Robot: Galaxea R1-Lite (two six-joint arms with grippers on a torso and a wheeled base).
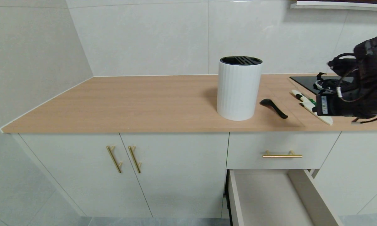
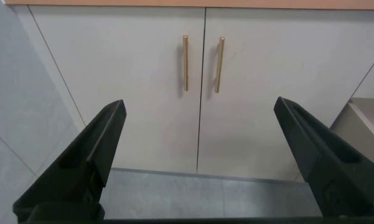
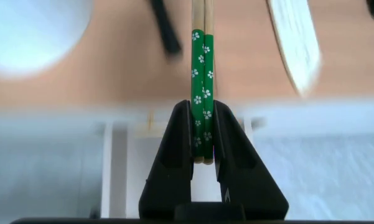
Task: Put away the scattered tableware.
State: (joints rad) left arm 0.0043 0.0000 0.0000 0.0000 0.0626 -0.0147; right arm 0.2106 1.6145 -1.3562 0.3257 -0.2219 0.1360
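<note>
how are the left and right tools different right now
The left tool is open and empty; the right tool is shut on the green chopsticks. The left tool faces the cabinet doors low down; the right tool is up at the wooden counter. Both are black.
</note>
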